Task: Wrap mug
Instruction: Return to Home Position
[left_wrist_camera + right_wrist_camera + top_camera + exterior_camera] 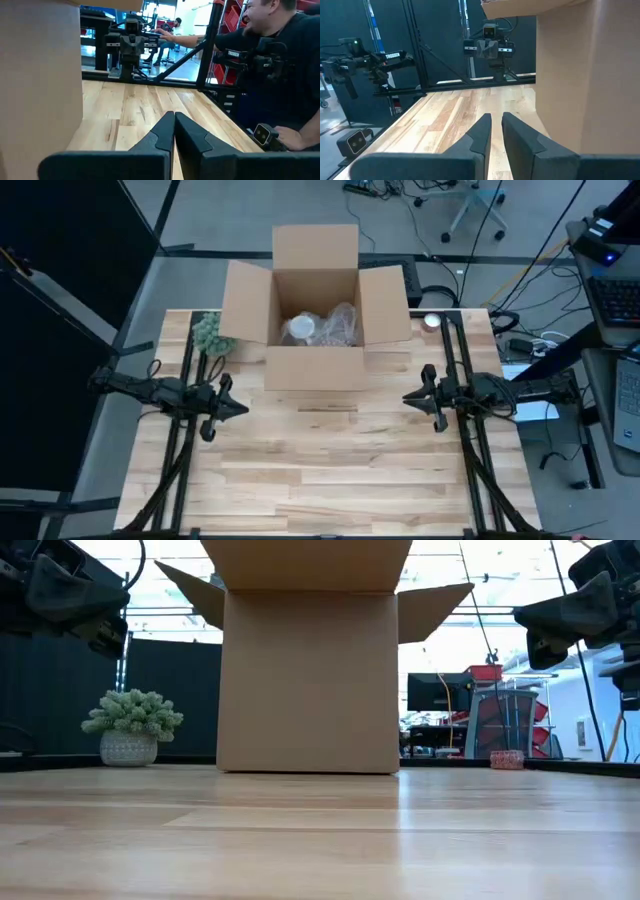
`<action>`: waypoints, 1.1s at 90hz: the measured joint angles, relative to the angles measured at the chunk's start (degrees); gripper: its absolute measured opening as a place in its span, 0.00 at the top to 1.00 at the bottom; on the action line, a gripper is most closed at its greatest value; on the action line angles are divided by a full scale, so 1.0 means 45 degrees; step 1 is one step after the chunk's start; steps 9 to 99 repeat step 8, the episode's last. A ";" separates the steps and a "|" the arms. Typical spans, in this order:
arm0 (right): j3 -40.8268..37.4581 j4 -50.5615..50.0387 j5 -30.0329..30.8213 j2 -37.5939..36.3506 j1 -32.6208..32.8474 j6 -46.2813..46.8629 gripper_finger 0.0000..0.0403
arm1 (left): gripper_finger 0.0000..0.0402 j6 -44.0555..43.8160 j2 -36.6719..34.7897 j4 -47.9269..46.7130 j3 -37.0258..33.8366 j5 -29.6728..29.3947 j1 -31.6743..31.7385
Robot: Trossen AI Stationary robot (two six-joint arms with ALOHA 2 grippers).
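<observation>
An open cardboard box (315, 320) stands at the table's far middle, resting on its bottom (308, 690). Inside lie a white round thing (298, 330), which looks like the mug, and clear bubble wrap (340, 325) beside it. My left gripper (240, 408) (174, 122) hovers shut near the box's near left corner, pointing toward the table's right. My right gripper (407, 397) (496, 120) hovers near the box's near right corner, pointing left, with only a narrow slit between its fingers. Neither holds anything.
A small potted plant (210, 332) (131, 725) stands left of the box at the far edge. A small round roll (431, 321) (506, 759) lies at the far right. A person (280, 60) stands beyond the table's near edge. Bare wood (320, 470) spreads in front of the box.
</observation>
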 joint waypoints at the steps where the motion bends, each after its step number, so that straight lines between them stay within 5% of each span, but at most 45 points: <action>1: 0.0000 0.0000 0.0000 0.0000 0.0003 0.0000 0.92 | 1.00 0.0000 0.0000 0.0000 0.0000 0.0000 0.0000; 99: 0.0000 0.0000 0.0000 0.0000 0.0004 -0.0005 0.92 | 1.00 0.0000 0.0000 0.0000 0.0000 0.0000 0.0000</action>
